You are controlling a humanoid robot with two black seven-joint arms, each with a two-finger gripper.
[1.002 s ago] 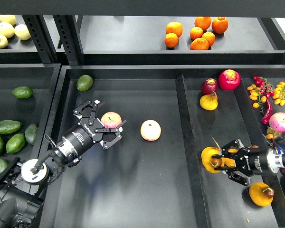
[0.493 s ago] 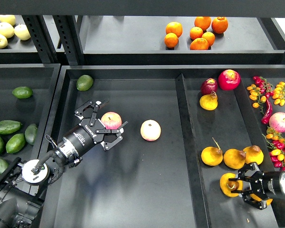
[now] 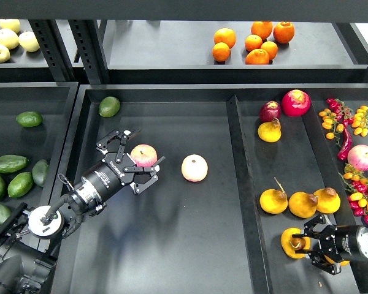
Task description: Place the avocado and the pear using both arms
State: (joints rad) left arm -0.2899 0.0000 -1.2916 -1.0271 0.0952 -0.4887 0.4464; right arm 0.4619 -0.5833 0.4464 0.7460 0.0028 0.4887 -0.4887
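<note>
The right gripper is clamped on the pear, low in the right-hand tray. The left gripper stands with fingers spread around a pink-yellow apple, not pressing it. The avocado lies in the left bin, well apart, among lighter green ones.

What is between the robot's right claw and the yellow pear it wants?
Nothing visible. The right gripper sits right at the pear, fingers on either side. Three more pears lie in a row just behind, not between.
</note>
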